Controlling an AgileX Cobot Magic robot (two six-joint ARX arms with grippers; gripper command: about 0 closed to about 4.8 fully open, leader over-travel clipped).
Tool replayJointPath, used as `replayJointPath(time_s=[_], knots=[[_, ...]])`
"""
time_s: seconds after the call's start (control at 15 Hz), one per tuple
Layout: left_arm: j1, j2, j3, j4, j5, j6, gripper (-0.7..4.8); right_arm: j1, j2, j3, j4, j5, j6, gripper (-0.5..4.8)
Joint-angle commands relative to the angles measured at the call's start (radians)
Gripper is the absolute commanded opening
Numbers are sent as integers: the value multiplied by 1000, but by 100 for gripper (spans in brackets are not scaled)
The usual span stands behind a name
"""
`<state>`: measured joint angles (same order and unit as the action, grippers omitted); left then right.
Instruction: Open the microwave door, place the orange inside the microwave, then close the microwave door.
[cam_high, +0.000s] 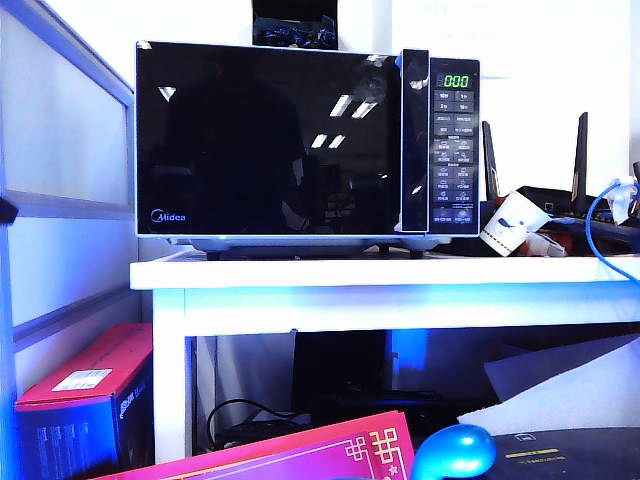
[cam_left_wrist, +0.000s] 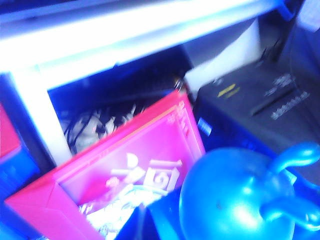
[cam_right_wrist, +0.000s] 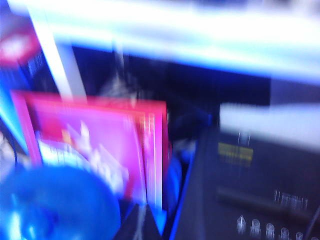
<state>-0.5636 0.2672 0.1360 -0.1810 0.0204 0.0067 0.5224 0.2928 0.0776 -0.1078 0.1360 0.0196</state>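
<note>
Both pincers out of frame; take them as closed together, holding nothing. Microwave door is shut, handle strip at its 3 o'clock edge. A glossy blue toy with two prongs lies low at 6 o'clock, below the counter. Hook the handle's free edge first; swing along the hinge arc.

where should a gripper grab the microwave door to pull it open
Grip the tall black handle strip at the right edge of the glossy black glass microwave door, beside the narrow button panel. Come straight at the front, jaws set left and right of the strip. It runs vertically, so the door likely hinges on its left.
</note>
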Motion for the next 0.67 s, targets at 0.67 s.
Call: replayJointPath(time_s=[0.67], knots=[[-1,0,3,8,2,4,-5,1,0,-16,-94,0,7,-5]])
